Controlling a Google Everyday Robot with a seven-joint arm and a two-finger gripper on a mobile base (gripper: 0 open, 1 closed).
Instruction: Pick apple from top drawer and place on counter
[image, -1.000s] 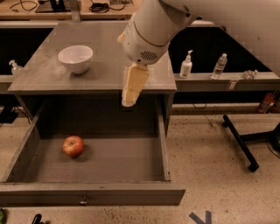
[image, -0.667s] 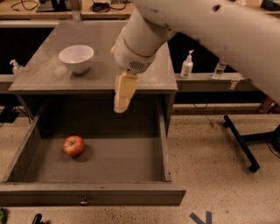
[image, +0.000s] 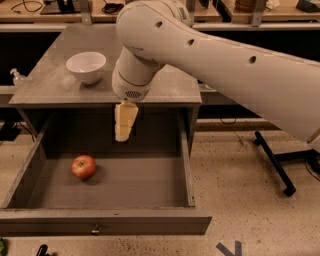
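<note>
Red round apple (image: 83, 166) lies in the open dark grey drawer (image: 115, 182). The pale hand (image: 123, 132) hangs higher up beside it, spread or not I cannot tell. Dropping crooked could roll the apple away.

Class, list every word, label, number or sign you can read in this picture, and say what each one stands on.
Readable text: none.
Floor mark: bluish shape, cut off by the picture's edge, not readable.
Bottle: label, if any, too small to read.
Gripper, hanging over the open drawer, apart from the apple: no marking shows.
</note>
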